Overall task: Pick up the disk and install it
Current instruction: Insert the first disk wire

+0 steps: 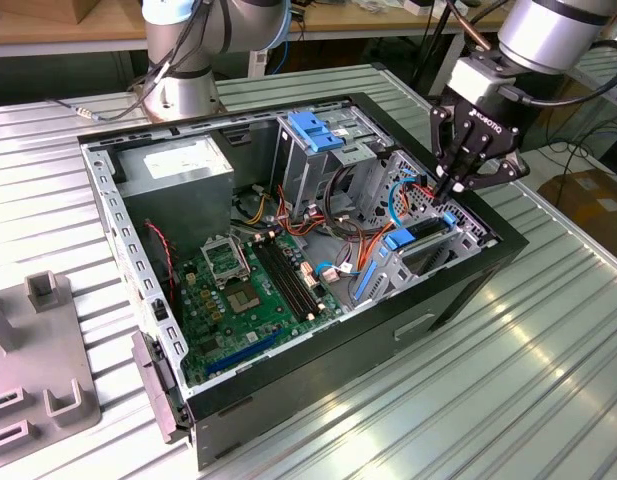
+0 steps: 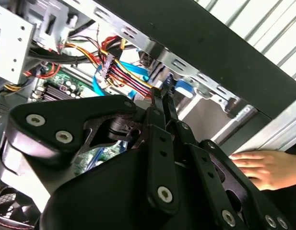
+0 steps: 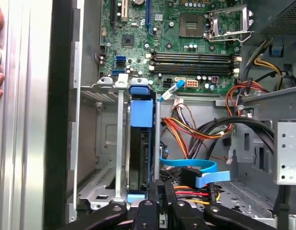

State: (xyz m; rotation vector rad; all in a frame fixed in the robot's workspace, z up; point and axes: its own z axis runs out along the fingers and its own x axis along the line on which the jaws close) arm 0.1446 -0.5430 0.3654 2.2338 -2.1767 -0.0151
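The hand (image 1: pixel 458 188) sits over the drive bay at the front corner of the open computer case (image 1: pixel 508 245), on the exterior view's right. In both wrist views its two fingers (image 3: pixel 159 201) are nearly closed, most likely with the power cable between them. The fingertips sit beside the end of the disk (image 3: pixel 139 158).

The disk stands on edge inside the metal drive cage (image 3: pixel 120 143), its light-blue rail frame (image 3: pixel 141 112) showing along the top and end. It appears seated in the bay, or nearly so; how deep it sits cannot be told. A blue data cable (image 3: pixel 195 168) and a bundle of red, yellow and black power wires (image 3: pixel 186 129) lie just beside the bay. In the second wrist view a wire connector (image 2: pixel 107 64) hangs close to the fingertips.

Hazards judged from this state:
- Pressing off-centre could tilt the disk in its rails and jam it.
- The fingers could snag the loose wires or data cable, which crowd the bay.
- A person's hand (image 2: pixel 260 167) rests on the tabletop (image 1: pixel 548 380) a short way from the outer wall of the case, near the arm's working zone; a sideways move could cause contact.
- The motherboard (image 1: pixel 248 290) lies exposed below.
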